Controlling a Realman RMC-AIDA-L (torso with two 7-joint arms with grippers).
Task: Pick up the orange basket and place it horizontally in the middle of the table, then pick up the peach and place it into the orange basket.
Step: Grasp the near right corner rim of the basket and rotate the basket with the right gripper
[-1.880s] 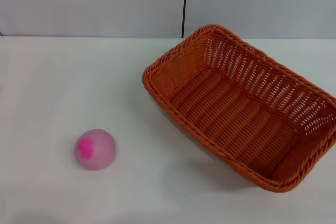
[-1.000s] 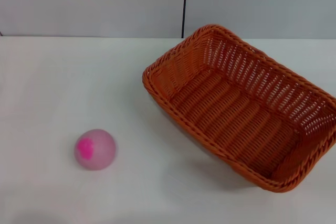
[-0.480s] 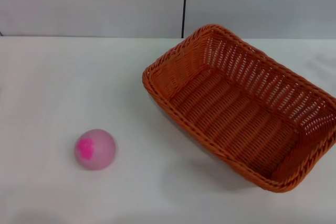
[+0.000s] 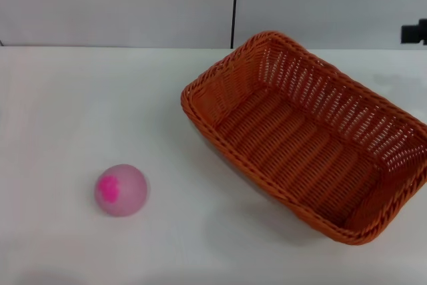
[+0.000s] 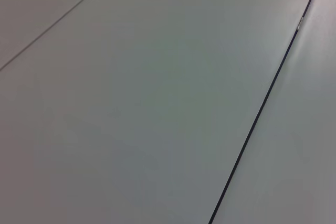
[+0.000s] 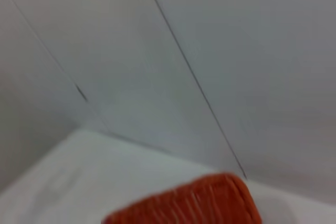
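The orange basket (image 4: 307, 135) lies on the white table (image 4: 80, 98), right of the middle, set at a slant with one corner toward the far wall. It holds nothing. The peach (image 4: 121, 189), pale pink with a magenta patch, sits alone on the near left of the table. A dark part of my right gripper (image 4: 415, 32) shows at the right edge, above and beyond the basket's far end, apart from it. The right wrist view catches one end of the basket (image 6: 189, 205) from above. My left gripper is out of view.
A grey panelled wall (image 4: 120, 5) with a dark vertical seam (image 4: 234, 5) stands behind the table. The left wrist view holds only wall panels (image 5: 157, 98). Bare tabletop lies between the peach and the basket.
A dark part of my right gripper has come into the head view at the right edge, casting a faint shadow on the far right of the table. Basket and peach have not moved.
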